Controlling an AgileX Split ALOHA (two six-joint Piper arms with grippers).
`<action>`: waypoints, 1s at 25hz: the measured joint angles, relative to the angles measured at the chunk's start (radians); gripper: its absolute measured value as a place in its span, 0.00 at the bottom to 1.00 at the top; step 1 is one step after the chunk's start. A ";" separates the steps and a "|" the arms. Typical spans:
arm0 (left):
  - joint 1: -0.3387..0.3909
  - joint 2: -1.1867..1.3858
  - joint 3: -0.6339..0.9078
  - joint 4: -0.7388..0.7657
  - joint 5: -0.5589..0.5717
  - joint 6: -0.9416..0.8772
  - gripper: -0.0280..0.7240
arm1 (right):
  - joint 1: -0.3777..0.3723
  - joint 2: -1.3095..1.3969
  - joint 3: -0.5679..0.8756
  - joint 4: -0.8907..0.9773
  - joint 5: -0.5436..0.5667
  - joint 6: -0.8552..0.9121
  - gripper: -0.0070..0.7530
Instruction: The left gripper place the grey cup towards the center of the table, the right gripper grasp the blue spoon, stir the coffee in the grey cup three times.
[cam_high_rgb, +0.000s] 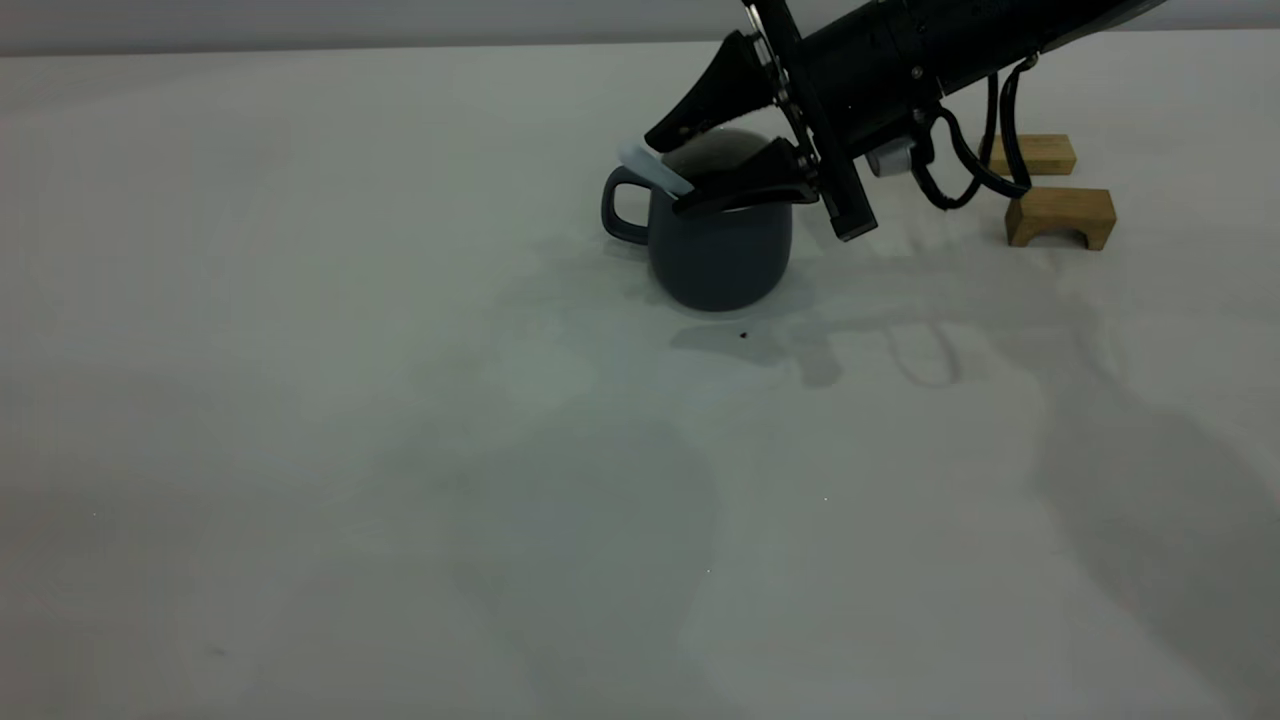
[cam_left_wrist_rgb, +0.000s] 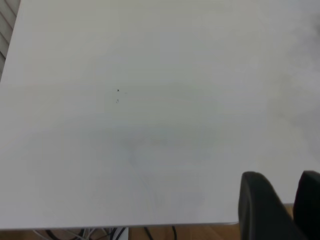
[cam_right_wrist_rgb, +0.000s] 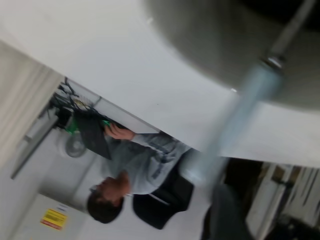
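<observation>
The grey cup (cam_high_rgb: 715, 250) stands upright near the middle of the table (cam_high_rgb: 300, 420), its loop handle pointing left. My right gripper (cam_high_rgb: 667, 172) reaches over the rim from the right and is opening by the blue spoon (cam_high_rgb: 655, 168). In the right wrist view the pale blue spoon (cam_right_wrist_rgb: 240, 110) slants down into the cup (cam_right_wrist_rgb: 215, 50), and its metal neck ends in dark coffee (cam_right_wrist_rgb: 280, 6); the bowl is hidden. My left gripper (cam_left_wrist_rgb: 282, 182) is out of the exterior view. It hangs near a table (cam_left_wrist_rgb: 150, 125) edge, open, with nothing between its fingers.
Two tan wooden blocks (cam_high_rgb: 1060, 213) (cam_high_rgb: 1035, 153) sit at the back right, behind the right arm. A tiny dark speck (cam_high_rgb: 743, 335) lies just in front of the cup. A person (cam_right_wrist_rgb: 145, 165) sits beyond the table's far edge in the right wrist view.
</observation>
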 joint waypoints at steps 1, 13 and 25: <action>0.000 0.000 0.000 0.000 0.000 0.000 0.36 | 0.000 -0.006 0.000 -0.002 -0.005 -0.023 0.70; 0.000 0.000 0.000 0.000 0.000 0.000 0.36 | 0.000 -0.330 0.000 -0.325 -0.193 -0.105 0.70; 0.000 0.000 0.000 0.000 0.000 0.000 0.36 | 0.000 -0.903 0.007 -0.681 0.024 -0.133 0.52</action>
